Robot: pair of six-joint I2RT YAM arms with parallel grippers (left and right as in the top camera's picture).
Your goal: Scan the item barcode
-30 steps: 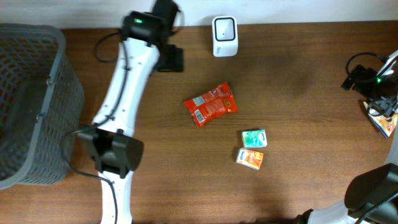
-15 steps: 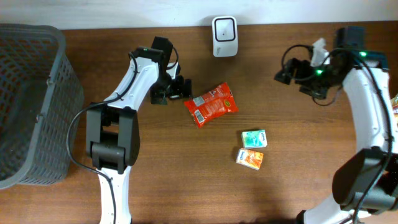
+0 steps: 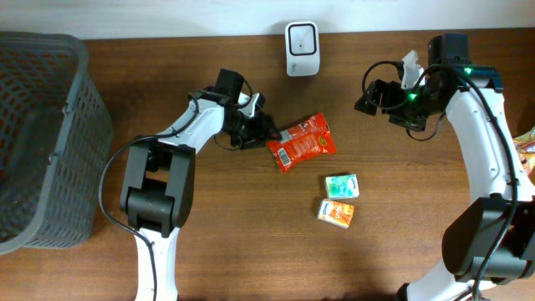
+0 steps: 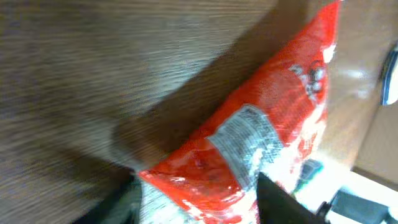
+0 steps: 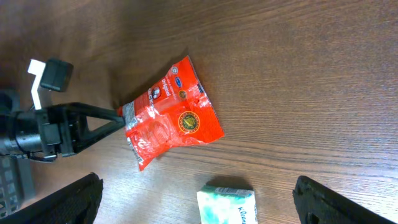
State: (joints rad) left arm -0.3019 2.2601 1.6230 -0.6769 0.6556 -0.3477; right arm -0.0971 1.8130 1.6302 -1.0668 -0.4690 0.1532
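Note:
The item is a red snack packet [image 3: 304,143] lying on the table below the white barcode scanner [image 3: 301,38]. A white barcode label [image 3: 282,156] shows at its near-left corner. My left gripper [image 3: 261,127] is at the packet's left end. In the left wrist view the packet [image 4: 267,124] reaches into the gap between the two fingers of the gripper [image 4: 199,202], which are still closing. My right gripper [image 3: 374,96] hangs open above the table to the packet's right. In its own view that gripper [image 5: 202,199] holds nothing, and the packet [image 5: 171,121] lies ahead.
A small green box [image 3: 341,186] and an orange box [image 3: 336,212] lie in front of the packet. A grey mesh basket [image 3: 42,134] fills the left side. More coloured packets [image 3: 527,146] sit at the right edge.
My left gripper moved right onto the packet's end, began closing on it and pushed it a little to the right. The right arm swung in from the right edge to the upper middle.

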